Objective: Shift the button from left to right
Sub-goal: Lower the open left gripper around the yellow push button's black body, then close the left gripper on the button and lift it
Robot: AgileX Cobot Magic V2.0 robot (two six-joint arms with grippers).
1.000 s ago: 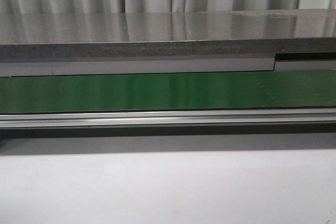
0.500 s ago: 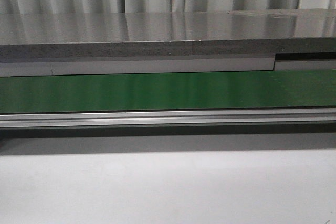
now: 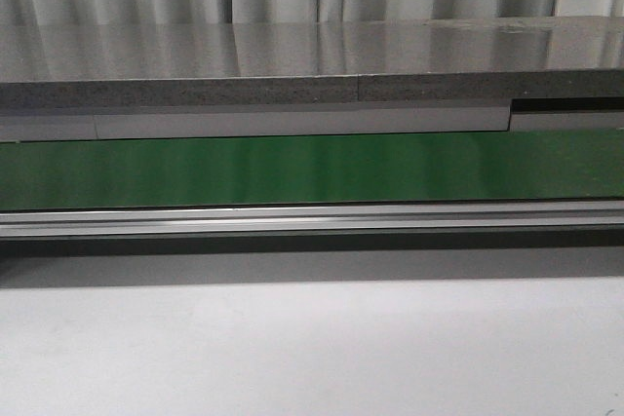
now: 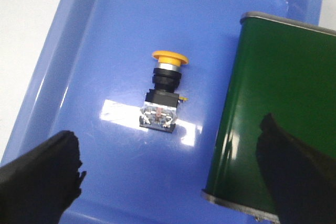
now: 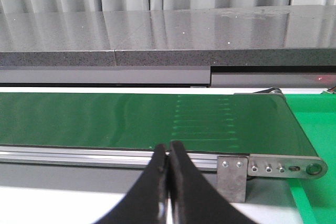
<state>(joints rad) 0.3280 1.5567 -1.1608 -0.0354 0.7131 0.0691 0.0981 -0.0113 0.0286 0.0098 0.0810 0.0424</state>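
The button (image 4: 164, 92), a yellow-orange cap on a black boxy body, lies on its side in a blue tray (image 4: 68, 51) in the left wrist view. My left gripper (image 4: 170, 179) is open wide above the tray, its fingers on either side, apart from the button. My right gripper (image 5: 169, 153) is shut and empty, in front of the green conveyor belt (image 5: 131, 119). The button and both grippers are out of the front view.
The green belt (image 3: 312, 168) runs across the front view behind an aluminium rail (image 3: 312, 218), with a grey counter (image 3: 312, 65) behind. The belt's end (image 4: 268, 103) overlaps the blue tray. A green bin (image 5: 315, 129) stands at the belt's right end.
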